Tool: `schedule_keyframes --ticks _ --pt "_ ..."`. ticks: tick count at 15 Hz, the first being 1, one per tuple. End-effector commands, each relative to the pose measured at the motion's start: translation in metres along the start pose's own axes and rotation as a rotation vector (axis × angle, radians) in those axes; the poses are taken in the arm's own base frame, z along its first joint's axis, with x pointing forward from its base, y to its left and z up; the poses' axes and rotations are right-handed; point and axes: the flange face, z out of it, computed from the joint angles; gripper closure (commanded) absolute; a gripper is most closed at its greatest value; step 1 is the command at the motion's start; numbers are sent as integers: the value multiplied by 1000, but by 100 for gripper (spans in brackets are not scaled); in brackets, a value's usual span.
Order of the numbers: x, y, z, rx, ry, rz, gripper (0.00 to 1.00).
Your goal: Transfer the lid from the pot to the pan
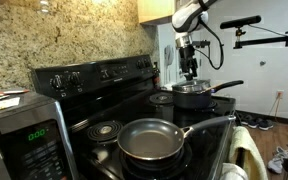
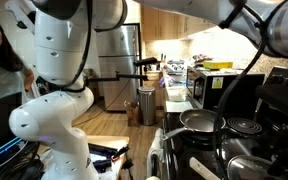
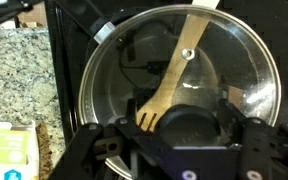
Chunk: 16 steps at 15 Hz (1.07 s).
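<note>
The glass lid with a shiny metal rim lies on the dark pot at the back of the stove. In the wrist view my gripper sits straight over the lid. Its two fingers are still wide open around the dark knob. A wooden fork shows through the glass inside the pot. In an exterior view the gripper points down onto the lid. The wide shallow pan stands empty on the front burner, its handle pointing right.
A black stove holds both vessels, with bare burners beside them. A microwave stands at the near left under a granite backsplash. A granite counter and a white-green box lie beside the pot. The white robot base fills an exterior view.
</note>
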Motion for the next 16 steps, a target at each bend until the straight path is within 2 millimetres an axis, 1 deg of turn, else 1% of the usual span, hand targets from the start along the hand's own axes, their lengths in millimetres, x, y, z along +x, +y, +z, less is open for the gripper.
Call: schedule_keyframes --ticks 1,4,5,6,8,9,12,16 --pt "-12 3 -1 -3 14 -27 47" --pt "-14 0 -4 -3 15 -36 66" --pt "-14 -2 -3 -3 11 -38 69" --pt "-13 -5 -5 -7 10 -40 70" --pt "-13 -9 -5 -12 4 -45 77" --pt "-14 -8 -5 -20 -2 -41 77" --pt "-19 -5 -6 -39 -10 -34 84" --pt "-27 -3 -16 -57 1 -36 84"
